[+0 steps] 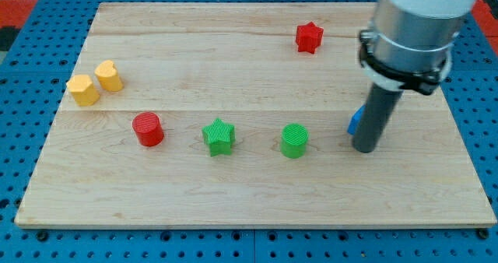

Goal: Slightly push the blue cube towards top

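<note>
Camera view: tool tip (365, 149) touching blue cube (355, 121), cube mostly hidden behind rod; tool holds nothing.

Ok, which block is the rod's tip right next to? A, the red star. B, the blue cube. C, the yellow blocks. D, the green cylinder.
B: my tip sits on the board at the view's right, against the blue cube, which peeks out on the rod's left side and is mostly hidden behind it; the green cylinder stands clearly apart further left.
</note>
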`<state>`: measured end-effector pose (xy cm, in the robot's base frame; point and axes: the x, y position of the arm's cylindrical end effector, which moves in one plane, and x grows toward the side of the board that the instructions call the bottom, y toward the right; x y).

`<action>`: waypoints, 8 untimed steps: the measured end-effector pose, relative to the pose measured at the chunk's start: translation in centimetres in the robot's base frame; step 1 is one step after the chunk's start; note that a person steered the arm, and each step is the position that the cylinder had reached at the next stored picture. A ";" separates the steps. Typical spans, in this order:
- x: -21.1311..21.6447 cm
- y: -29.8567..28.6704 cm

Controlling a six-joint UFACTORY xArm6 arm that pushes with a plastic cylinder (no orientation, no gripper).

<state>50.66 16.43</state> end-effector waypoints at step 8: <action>-1.5 -2.8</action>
<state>49.14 13.60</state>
